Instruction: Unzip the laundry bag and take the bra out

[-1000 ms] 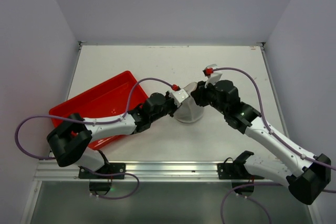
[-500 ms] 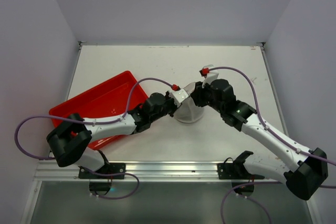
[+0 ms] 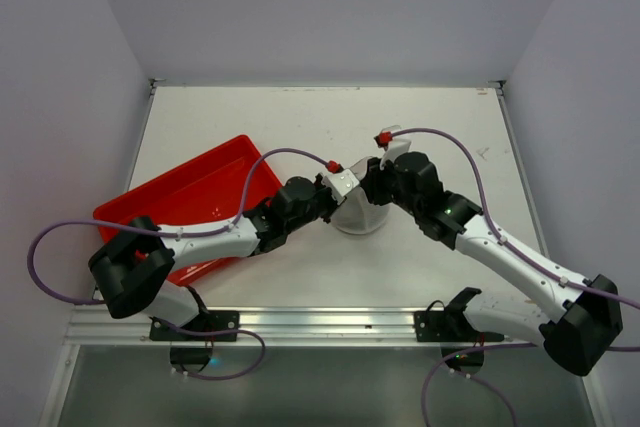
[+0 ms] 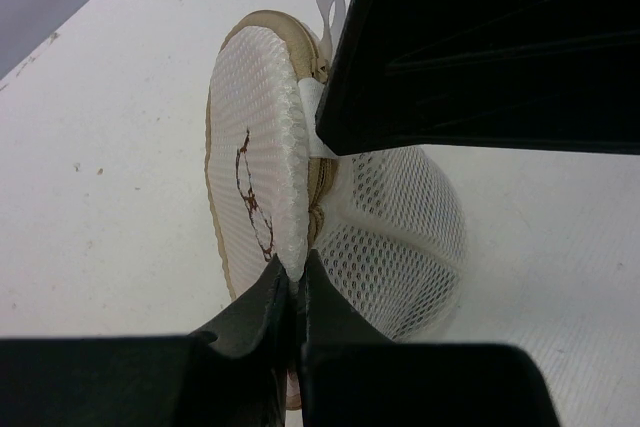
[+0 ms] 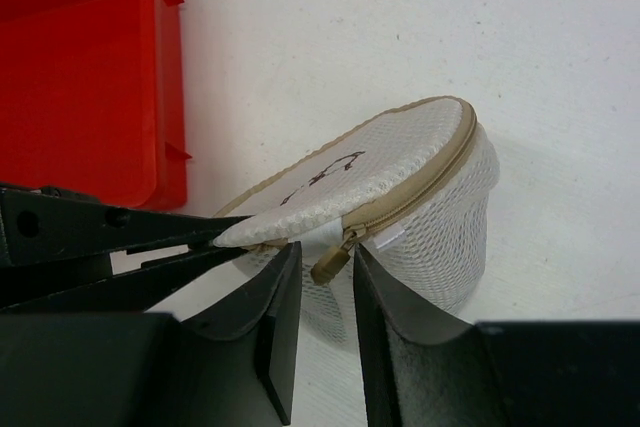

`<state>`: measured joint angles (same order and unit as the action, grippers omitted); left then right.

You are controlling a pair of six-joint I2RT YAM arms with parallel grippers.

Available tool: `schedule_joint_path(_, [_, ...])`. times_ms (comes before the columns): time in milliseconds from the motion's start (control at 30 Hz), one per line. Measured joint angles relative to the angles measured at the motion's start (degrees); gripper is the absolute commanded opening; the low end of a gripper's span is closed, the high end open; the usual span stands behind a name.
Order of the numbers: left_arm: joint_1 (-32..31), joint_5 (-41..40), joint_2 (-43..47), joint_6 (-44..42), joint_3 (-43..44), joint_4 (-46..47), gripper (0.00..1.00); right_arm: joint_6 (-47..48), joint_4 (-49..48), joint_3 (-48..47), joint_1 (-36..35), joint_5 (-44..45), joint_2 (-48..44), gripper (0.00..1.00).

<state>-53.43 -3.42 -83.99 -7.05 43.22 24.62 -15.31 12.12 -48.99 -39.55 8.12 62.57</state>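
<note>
The laundry bag (image 3: 361, 215) is a small white mesh drum with a tan zipper rim, standing mid-table. It also shows in the left wrist view (image 4: 400, 227) and the right wrist view (image 5: 410, 162). My left gripper (image 4: 293, 272) is shut on the edge of the bag's lid, and in the top view it (image 3: 338, 193) is at the bag's left. My right gripper (image 5: 326, 249) is open, one jaw on each side of the tan zipper pull (image 5: 329, 265), and in the top view it (image 3: 369, 187) is at the bag's upper right. The zipper looks closed. The bra is hidden.
A red plastic tray (image 3: 190, 197) lies left of the bag, under the left arm; its corner shows in the right wrist view (image 5: 90, 67). Purple cables loop over both arms. White walls close in the table on three sides.
My right arm has shifted a little left, closer to the bag. The left gripper and the bag have not moved.
</note>
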Motion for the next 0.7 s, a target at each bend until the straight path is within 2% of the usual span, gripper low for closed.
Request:
schedule_joint_path(100, [0.0,0.0,0.0,0.0,0.0,0.0,0.00,0.0,0.2,0.0,-0.3,0.8,0.1,0.22])
schedule_joint_path(300, [0.0,-0.1,0.0,0.0,0.0,0.0,0.00,0.2,1.0,0.0,-0.7,3.6,0.1,0.00])
schedule_joint_path(700, [0.0,0.0,0.7,0.0,-0.4,0.2,0.00,0.6,3.1,0.0,-1.0,7.7,-1.6,0.00])
